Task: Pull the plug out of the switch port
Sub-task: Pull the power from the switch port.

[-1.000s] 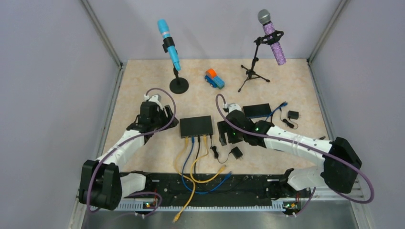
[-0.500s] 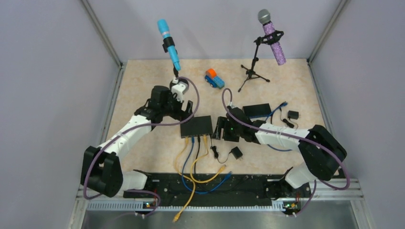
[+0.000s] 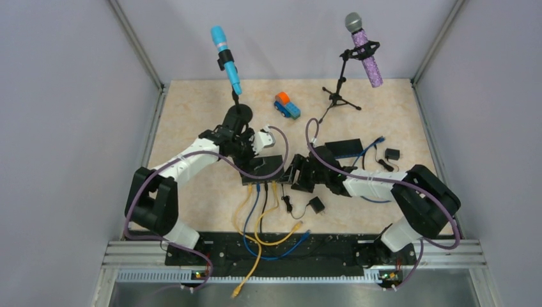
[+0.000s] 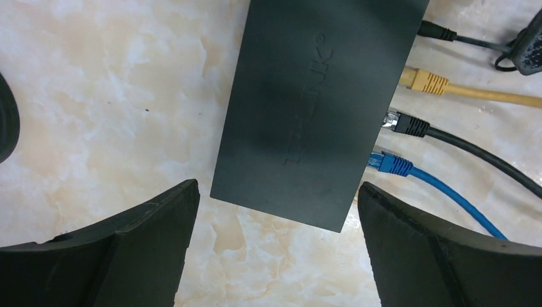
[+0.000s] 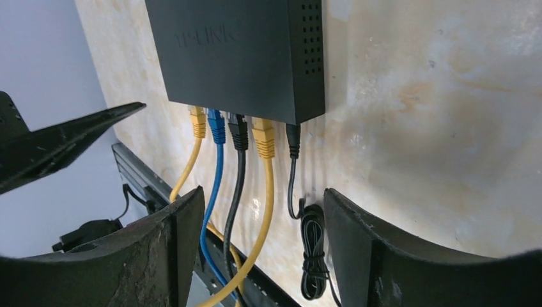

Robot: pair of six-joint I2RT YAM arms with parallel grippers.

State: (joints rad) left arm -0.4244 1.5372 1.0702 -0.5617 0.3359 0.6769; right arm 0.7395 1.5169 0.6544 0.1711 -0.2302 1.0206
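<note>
Though both wide apart and empty, left gripper (image 4: 276, 192) over switch (image 4: 313, 96) half-hidden overhead, right gripper (image 5: 263, 192) just beside.

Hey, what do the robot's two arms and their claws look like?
The left arm and right arm both have white links between bulky black joints, and a purple cable loops along each. The left claw and right claw each have two broad, matte black fingers that taper toward the tips and look scuffed. No markings show on them.

Marbled table (image 3: 192, 115); on it switch (image 3: 263, 169), toy truck (image 3: 287, 105), perhaps an adapter (image 3: 316, 204)
</note>
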